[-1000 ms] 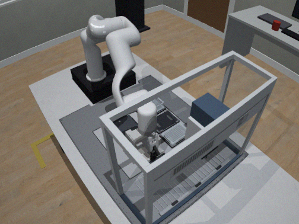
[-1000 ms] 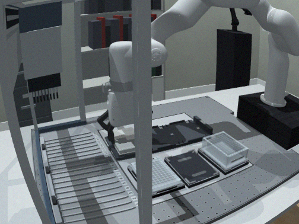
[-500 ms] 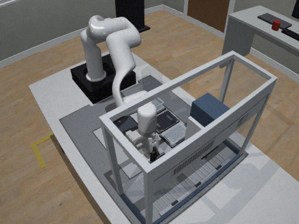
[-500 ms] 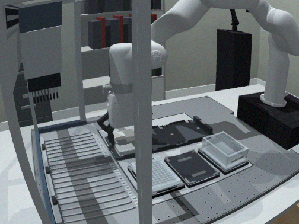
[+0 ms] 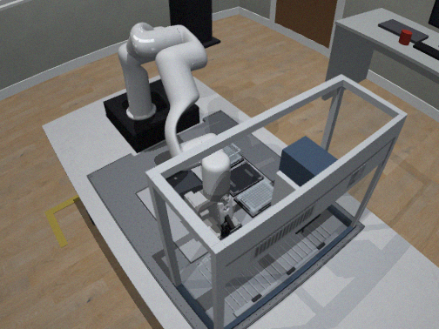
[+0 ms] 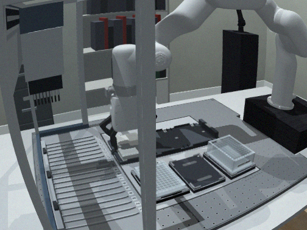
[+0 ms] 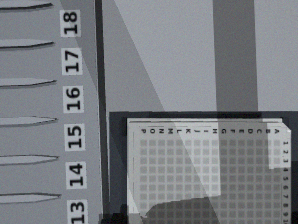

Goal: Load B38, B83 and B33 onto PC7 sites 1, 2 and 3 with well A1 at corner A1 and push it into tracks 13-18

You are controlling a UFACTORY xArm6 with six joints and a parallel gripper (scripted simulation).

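The carrier PC7 (image 6: 179,137) lies on the apron in front of the rails, with its handle (image 6: 208,126) toward the arm's base. The 384-well plate B33 (image 7: 205,170) sits on the carrier's far end, next to the track numbers 13 to 18 (image 7: 74,130); it also shows in the exterior view (image 6: 128,149). My gripper (image 6: 122,143) is open, low over this plate, with its fingers on either side; a frame post hides one finger. The deep-well block B83 (image 6: 230,153) stands in nest S1. The 96-well plate B38 (image 6: 161,179) lies in nest S3. Nest S2 (image 6: 196,173) is empty.
The instrument's frame (image 5: 279,174) surrounds the deck, and one post (image 6: 146,115) stands in front of the gripper. The loading rails (image 6: 82,176) lie beyond the carrier. A pipetting head (image 6: 42,61) hangs above the rails at the back.
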